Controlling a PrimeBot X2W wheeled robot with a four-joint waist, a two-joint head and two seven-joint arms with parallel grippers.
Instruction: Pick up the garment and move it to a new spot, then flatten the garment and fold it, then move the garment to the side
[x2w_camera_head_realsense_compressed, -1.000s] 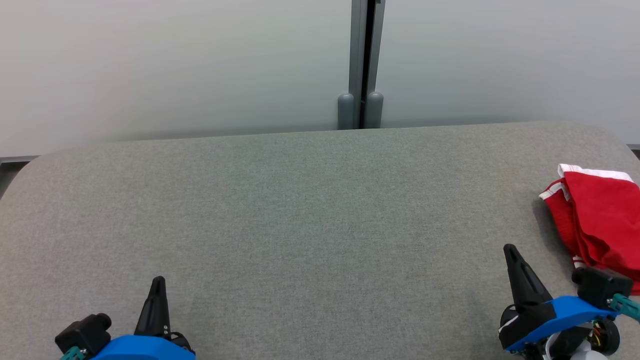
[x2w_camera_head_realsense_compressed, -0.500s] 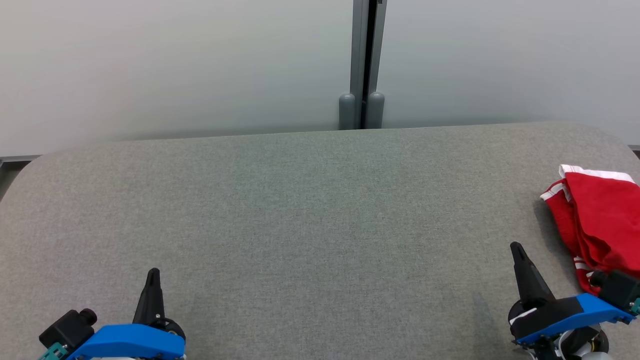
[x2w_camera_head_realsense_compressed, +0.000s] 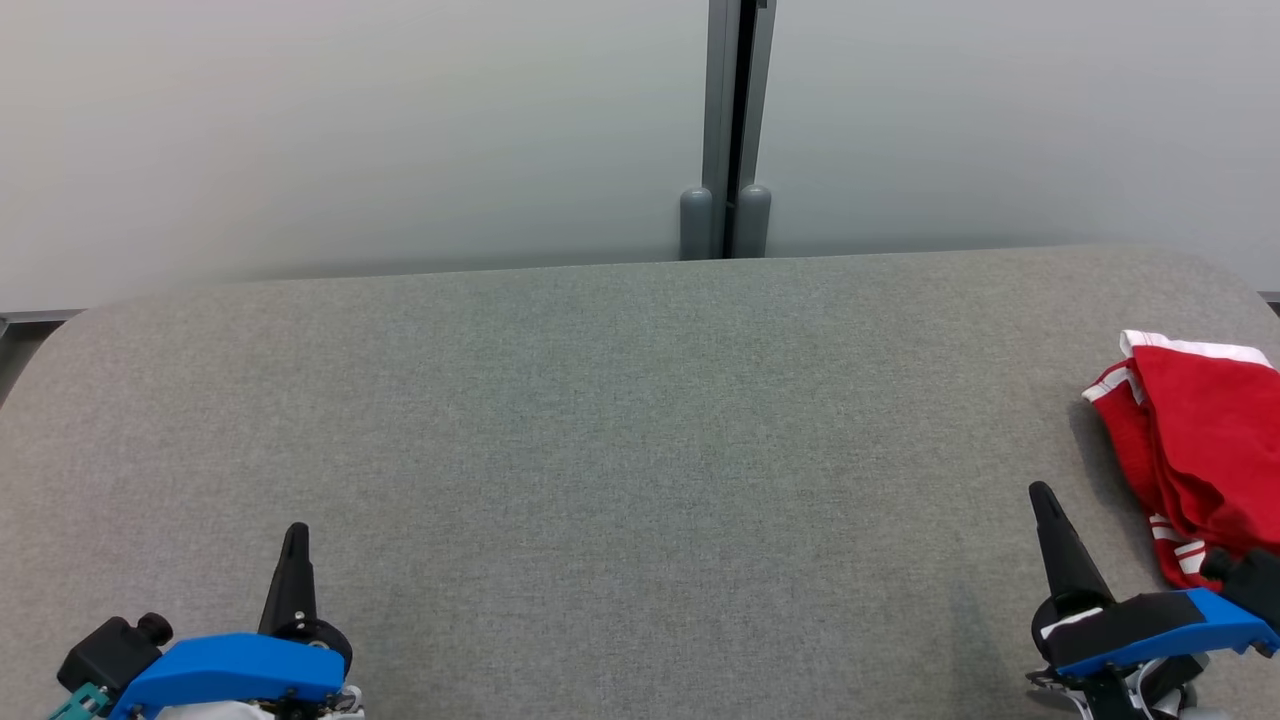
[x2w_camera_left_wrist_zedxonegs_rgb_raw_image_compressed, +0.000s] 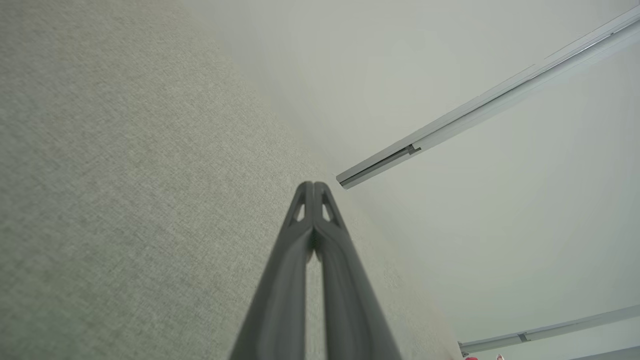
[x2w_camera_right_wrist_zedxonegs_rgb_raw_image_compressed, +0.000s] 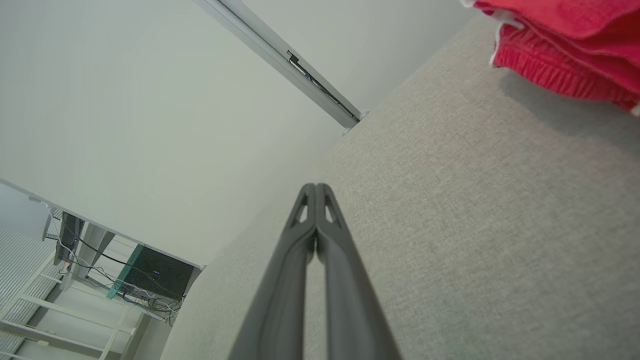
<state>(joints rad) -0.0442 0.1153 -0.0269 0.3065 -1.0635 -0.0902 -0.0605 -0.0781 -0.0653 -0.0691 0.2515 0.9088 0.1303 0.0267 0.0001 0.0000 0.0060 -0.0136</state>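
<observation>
The garment (x2w_camera_head_realsense_compressed: 1195, 440) is a red piece with white trim and stripes, folded in a loose bundle at the far right edge of the grey table (x2w_camera_head_realsense_compressed: 620, 420). The right wrist view has the garment (x2w_camera_right_wrist_zedxonegs_rgb_raw_image_compressed: 565, 45) at its upper right. My right gripper (x2w_camera_head_realsense_compressed: 1040, 492) stands shut and empty at the lower right, just left of the garment and apart from it; its fingertips (x2w_camera_right_wrist_zedxonegs_rgb_raw_image_compressed: 315, 187) are pressed together. At the lower left my left gripper (x2w_camera_head_realsense_compressed: 295, 530) is shut too, with nothing in it, and its fingertips (x2w_camera_left_wrist_zedxonegs_rgb_raw_image_compressed: 313, 185) meet over bare fabric.
A pale partition wall (x2w_camera_head_realsense_compressed: 350, 130) with a grey vertical post (x2w_camera_head_realsense_compressed: 735, 130) runs behind the table's far edge. The right wrist view catches a white shelf frame and a dark box (x2w_camera_right_wrist_zedxonegs_rgb_raw_image_compressed: 155, 275) with cables beyond the table's left end.
Both grippers have shifted slightly in the head view, the left drifting left and the right drifting right. The garment has stayed where it lies.
</observation>
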